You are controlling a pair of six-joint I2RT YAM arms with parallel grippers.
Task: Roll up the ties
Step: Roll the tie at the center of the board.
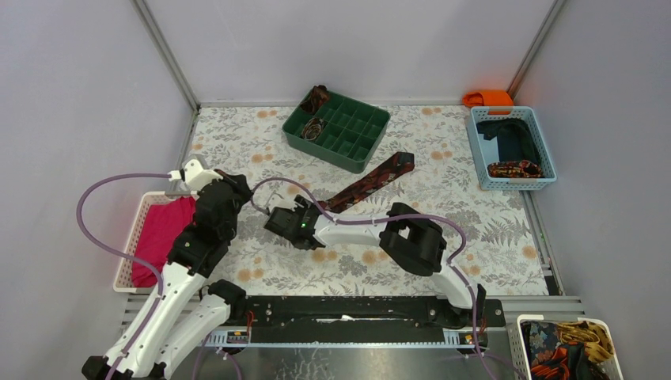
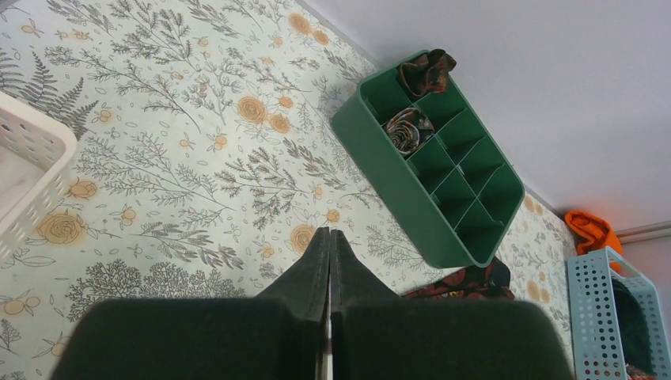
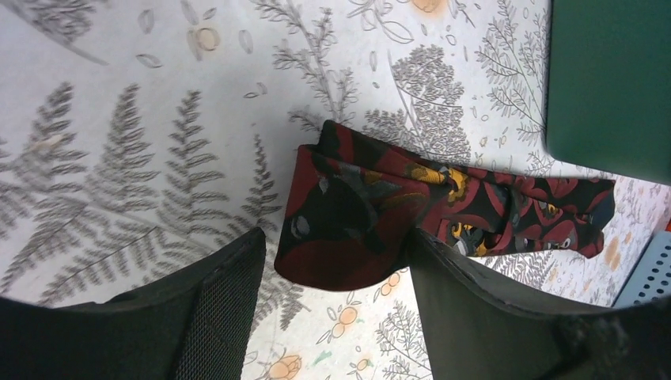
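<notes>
A maroon tie with red-orange patterning (image 1: 372, 180) lies as a long strip on the floral table, running from near the green tray towards the middle. Its near end is folded over (image 3: 348, 229). My right gripper (image 3: 334, 237) is open, its two fingers standing either side of that folded end; it also shows in the top view (image 1: 310, 210). My left gripper (image 2: 328, 235) is shut and empty above bare cloth, left of the tie (image 2: 467, 283), and shows in the top view (image 1: 240, 188). Two coiled ties (image 1: 315, 127) (image 1: 316, 96) sit in the green tray's left compartments.
The green divided tray (image 1: 348, 146) stands at the back middle. A blue basket (image 1: 483, 142) at the right holds navy cloth and a patterned tie. A white basket (image 1: 136, 218) with pink-red cloth is at the left. Another basket of ties (image 1: 554, 323) is at the near right.
</notes>
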